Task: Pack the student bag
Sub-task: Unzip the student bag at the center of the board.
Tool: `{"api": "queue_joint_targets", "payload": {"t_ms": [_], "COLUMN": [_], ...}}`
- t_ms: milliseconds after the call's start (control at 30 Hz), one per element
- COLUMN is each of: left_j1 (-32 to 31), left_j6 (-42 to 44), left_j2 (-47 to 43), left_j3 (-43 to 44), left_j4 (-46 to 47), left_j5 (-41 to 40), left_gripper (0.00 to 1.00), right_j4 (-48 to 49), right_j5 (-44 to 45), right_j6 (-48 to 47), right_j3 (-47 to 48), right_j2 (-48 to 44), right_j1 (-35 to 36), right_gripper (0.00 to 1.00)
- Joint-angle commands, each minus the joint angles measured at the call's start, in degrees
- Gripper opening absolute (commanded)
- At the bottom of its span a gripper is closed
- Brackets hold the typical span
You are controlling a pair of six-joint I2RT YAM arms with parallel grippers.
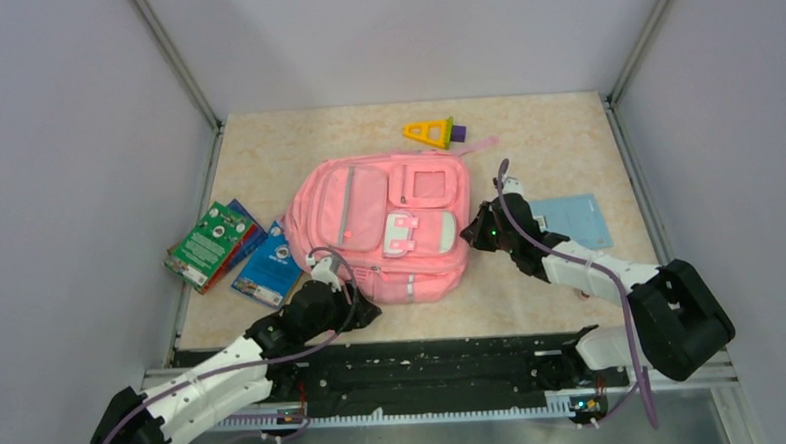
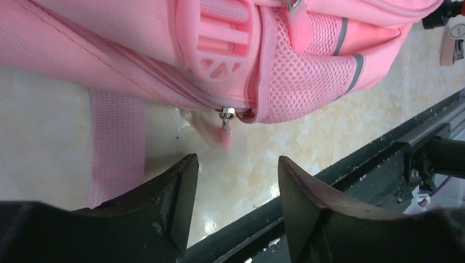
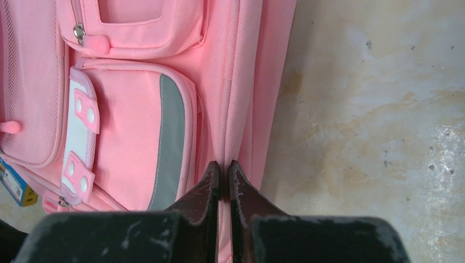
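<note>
The student bag, a large pink backpack, lies flat in the middle of the table with its front pockets facing up. My left gripper is open at the bag's near edge. Nothing is between its fingers, and a pink zipper pull hangs just beyond the fingertips. In the top view this gripper sits at the bag's near left corner. My right gripper is shut on a fold of pink fabric along the bag's right side seam. In the top view it touches the bag's right edge.
A green book and a blue book lie left of the bag. A yellow triangle toy with a purple end sits behind the bag. A light blue sheet lies to the right. A black rail runs along the near edge.
</note>
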Motion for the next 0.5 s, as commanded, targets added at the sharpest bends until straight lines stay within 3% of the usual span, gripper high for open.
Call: {"api": "queue_joint_targets", "payload": {"t_ms": [0,133,467], "left_j1": [-1.9,-2.1,-3.3], "left_j6": [-1.2,-2.2,-3.4], "left_j2": [2.9,4.7,7.8], "left_j3": [0.1,-1.0,-2.7], "left_j4": [8.4,11.3,15.8], "left_j5": [-10.0,-12.1,-13.3], "left_gripper": [0.58,0.49,0.44], "right_j4": [3.5,3.5,4.6], "right_j5": [1.2,1.3,0.9], "right_j6": [-0.8,-0.7,-0.5], "right_j3": [2.7,2.4,2.0], "right_j2": [-0.8,-1.2,-1.0], "right_j1": [-0.9,-0.9,-0.9], "right_gripper": [0.00,0.00,0.00]}}
